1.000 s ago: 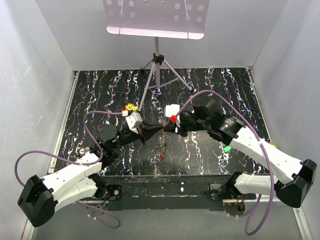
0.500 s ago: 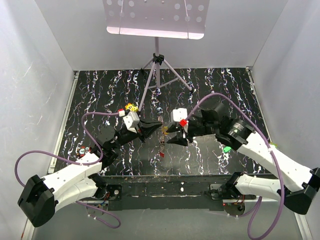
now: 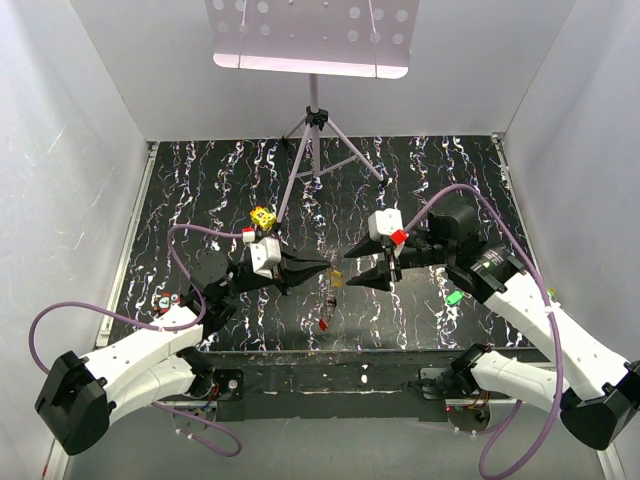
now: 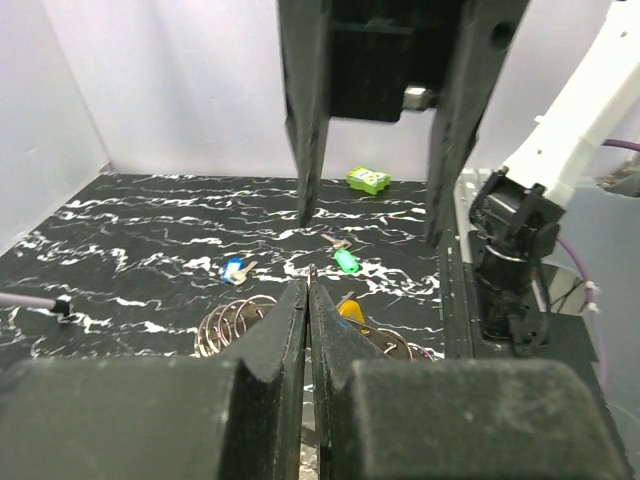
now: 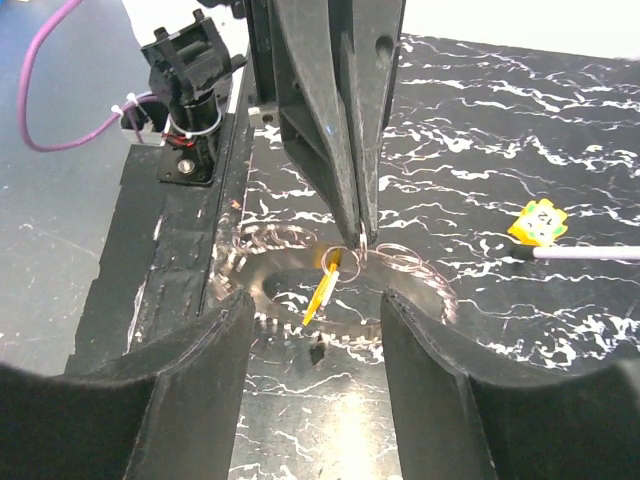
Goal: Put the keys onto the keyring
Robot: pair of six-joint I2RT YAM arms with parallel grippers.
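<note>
My left gripper (image 3: 322, 268) (image 4: 308, 292) is shut on the wire of the keyring (image 5: 268, 298) and holds it above the table. The keyring shows as a blurred toothed loop with coiled rings (image 4: 232, 322). An orange-headed key (image 5: 325, 285) (image 3: 335, 280) hangs from a small ring right under the left fingertips (image 5: 358, 225). My right gripper (image 3: 351, 268) (image 5: 316, 305) stands open just to the right of it, facing the left one, with nothing between its fingers. A green key (image 4: 346, 261) (image 3: 454, 297) and a blue key (image 4: 232, 270) lie on the table. A red key (image 3: 325, 325) shows below the ring.
A yellow dotted cube (image 3: 263, 215) (image 5: 537, 222) lies behind the left gripper. A green block (image 4: 369, 180) sits near the right wall. A tripod stand (image 3: 315, 150) rises at the back centre. White walls close the black marbled table (image 3: 200, 180) on three sides.
The right gripper has opened and drawn back to the right, letting go of the orange key, which now hangs from the ring. The left gripper stayed shut and shifted slightly nearer.
</note>
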